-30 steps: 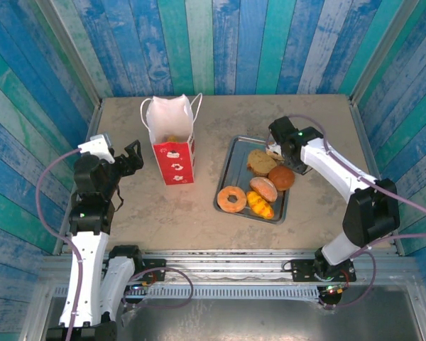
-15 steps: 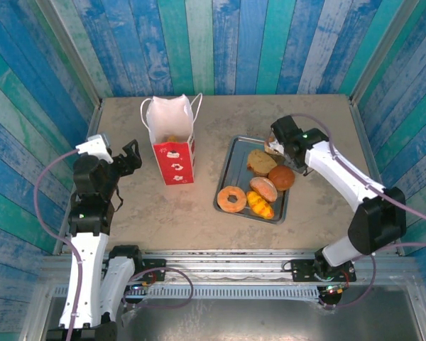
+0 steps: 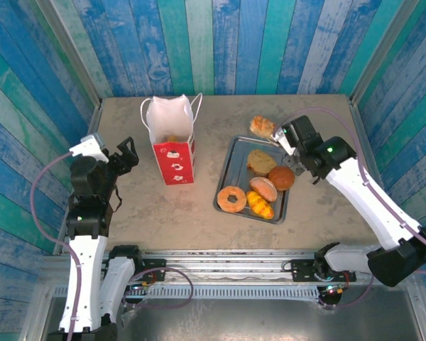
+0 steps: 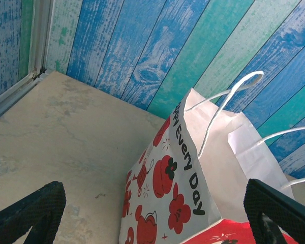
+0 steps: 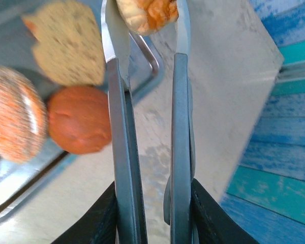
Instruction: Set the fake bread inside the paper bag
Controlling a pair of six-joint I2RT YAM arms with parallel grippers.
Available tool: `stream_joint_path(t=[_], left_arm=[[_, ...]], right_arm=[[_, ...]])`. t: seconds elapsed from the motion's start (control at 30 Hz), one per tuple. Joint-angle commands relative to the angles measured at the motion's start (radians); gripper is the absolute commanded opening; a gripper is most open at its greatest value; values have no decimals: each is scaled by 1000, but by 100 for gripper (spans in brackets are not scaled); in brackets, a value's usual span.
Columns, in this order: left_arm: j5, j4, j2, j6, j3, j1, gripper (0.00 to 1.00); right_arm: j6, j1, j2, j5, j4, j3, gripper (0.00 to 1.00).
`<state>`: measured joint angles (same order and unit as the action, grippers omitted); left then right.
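I had the right fingers [image 5: 98, 221] clamped on the metal tongs [image 5: 117, 127], whose tips pinched a small golden pastry [image 5: 147, 12] just ahead of them, while the paper bag [image 3: 172, 145] stood well to their left, nearer the wide-open left fingers [image 4: 33, 211].

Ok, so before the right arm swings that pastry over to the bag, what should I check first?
1. Pastry pinched in the tongs' tips: ok.
2. Right gripper shut on the tongs: ok.
3. Paper bag upright, mouth open: ok.
4. Left gripper open, apart from the bag: ok.
5. Pastry high enough to clear the bag's rim: cannot tell.
6. Room left inside the bag: cannot tell.
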<state>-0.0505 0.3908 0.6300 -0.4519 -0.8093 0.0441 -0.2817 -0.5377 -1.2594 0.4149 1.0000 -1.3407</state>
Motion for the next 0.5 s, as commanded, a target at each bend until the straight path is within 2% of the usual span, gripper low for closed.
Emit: stream_joint_path(t=[0.0, 0.2, 0.47], left_arm=[[10, 23, -3, -56, 0, 3, 94], [-73, 7, 45, -98, 4, 3, 94], [-223, -57, 175, -140, -50, 3, 97]], right_arm=[[144, -20, 56, -91, -3, -67, 23], [278, -54, 124, -175, 0, -161, 22], [398, -213, 111, -186, -14, -288, 22]])
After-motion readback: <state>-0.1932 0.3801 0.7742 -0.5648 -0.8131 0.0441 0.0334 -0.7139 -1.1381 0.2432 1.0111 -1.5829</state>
